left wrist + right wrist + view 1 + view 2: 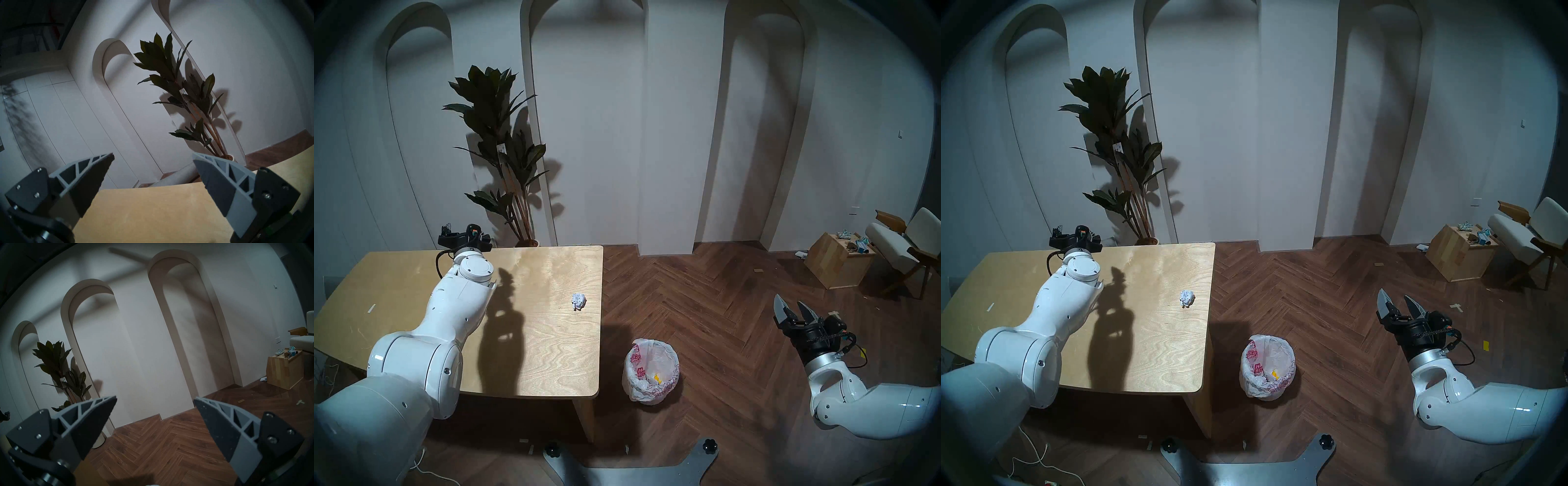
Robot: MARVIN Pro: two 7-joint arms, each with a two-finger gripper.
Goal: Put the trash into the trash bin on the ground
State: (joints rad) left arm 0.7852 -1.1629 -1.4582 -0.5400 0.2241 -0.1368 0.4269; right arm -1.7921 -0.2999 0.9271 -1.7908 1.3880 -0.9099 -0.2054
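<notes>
One crumpled white paper ball with faint bluish marks (578, 301) lies on the pale plywood table (415, 271), near its right-hand edge and well apart from both arms. On the dark herringbone wood floor (704, 288) just beside that edge stands the small round trash bin lined with a crinkly translucent white bag printed in red (651, 371); a yellow wad (656, 377) shows inside it, with what looks like a whitish scrap beside it — so part of the job appears done, and the paper ball is the one piece I can see left to move.

The left gripper (153, 157) hovers over the far side of the table, facing the wall and the tall dark-leaved potted plant (178, 88); its wrist view shows the two grey fingers spread wide with nothing between them. The right gripper (155, 400) hangs over bare floor, to the right of the bin and well clear of it, fingers likewise spread and empty.

Neither arm is near the ball — a reach, a pinch and a carry to the bin remain
</notes>
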